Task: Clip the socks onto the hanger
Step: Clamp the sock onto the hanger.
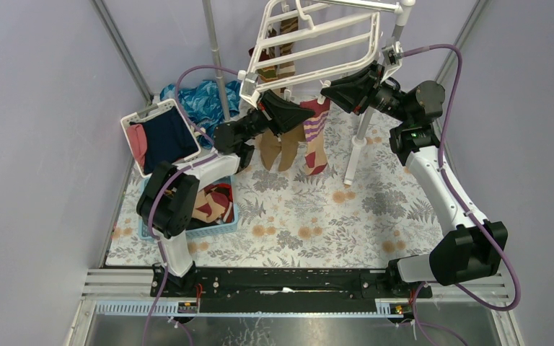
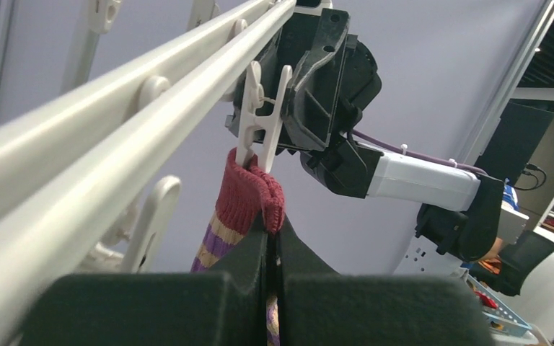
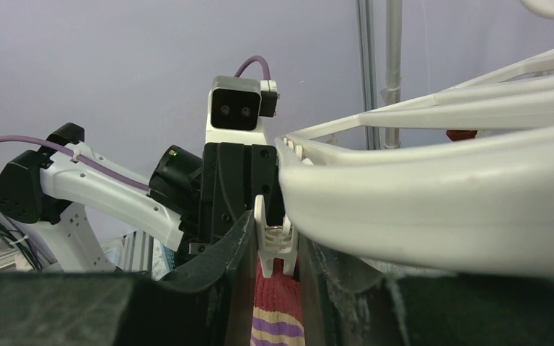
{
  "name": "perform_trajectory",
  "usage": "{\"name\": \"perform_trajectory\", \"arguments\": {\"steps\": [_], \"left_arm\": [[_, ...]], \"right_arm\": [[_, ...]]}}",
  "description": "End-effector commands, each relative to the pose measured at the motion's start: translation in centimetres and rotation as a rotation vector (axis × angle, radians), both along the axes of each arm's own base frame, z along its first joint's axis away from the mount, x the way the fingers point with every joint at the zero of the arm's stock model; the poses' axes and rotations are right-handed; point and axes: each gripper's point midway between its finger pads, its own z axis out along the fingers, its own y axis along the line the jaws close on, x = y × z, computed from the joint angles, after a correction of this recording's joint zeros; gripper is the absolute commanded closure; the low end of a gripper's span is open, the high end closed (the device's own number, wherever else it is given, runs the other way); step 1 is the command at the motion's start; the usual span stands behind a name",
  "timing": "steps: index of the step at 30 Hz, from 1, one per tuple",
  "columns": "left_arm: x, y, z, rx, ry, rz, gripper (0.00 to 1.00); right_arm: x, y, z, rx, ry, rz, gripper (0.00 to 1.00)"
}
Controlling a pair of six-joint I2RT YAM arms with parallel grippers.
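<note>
The white hanger (image 1: pixel 332 68) hangs tilted at the back. A sock (image 1: pixel 316 126) with a red cuff and purple-and-tan stripes hangs under its near bar. My left gripper (image 1: pixel 303 113) is shut on the cuff's edge (image 2: pixel 242 194), its fingers (image 2: pixel 310 259) pressed together just below a white clip (image 2: pixel 263 115). That clip's lower ends straddle the cuff. My right gripper (image 1: pixel 330 90) is shut on the same clip (image 3: pixel 274 241), one finger on each side, with the sock (image 3: pixel 278 303) hanging between them below the hanger bar (image 3: pixel 440 194). Other tan and brown socks (image 1: pixel 278 148) hang beside it.
A small blue basket (image 1: pixel 225 216) with more socks sits at the left, beside the left arm. A white laundry basket (image 1: pixel 133 119) and a shiny blue cloth (image 1: pixel 202 97) lie behind it. The white stand pole (image 1: pixel 359 140) and a grey post (image 1: pixel 216 58) rise near the hanger.
</note>
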Motion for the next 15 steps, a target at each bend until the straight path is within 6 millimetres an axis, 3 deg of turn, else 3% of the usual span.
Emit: {"name": "perform_trajectory", "arguments": {"steps": [1,7,15], "left_arm": [[-2.3,0.9,2.7,-0.040,-0.093,-0.055,1.00],[-1.6,1.8,3.6,-0.100,-0.045,-0.009,1.00],[-0.6,2.0,2.9,-0.104,-0.031,0.036,1.00]], "right_arm": [[-2.2,0.4,1.3,-0.031,-0.060,0.074,0.96],[-2.4,0.4,1.3,-0.038,-0.064,0.079,0.96],[-2.4,0.5,1.1,-0.042,-0.060,0.083,0.96]]}}
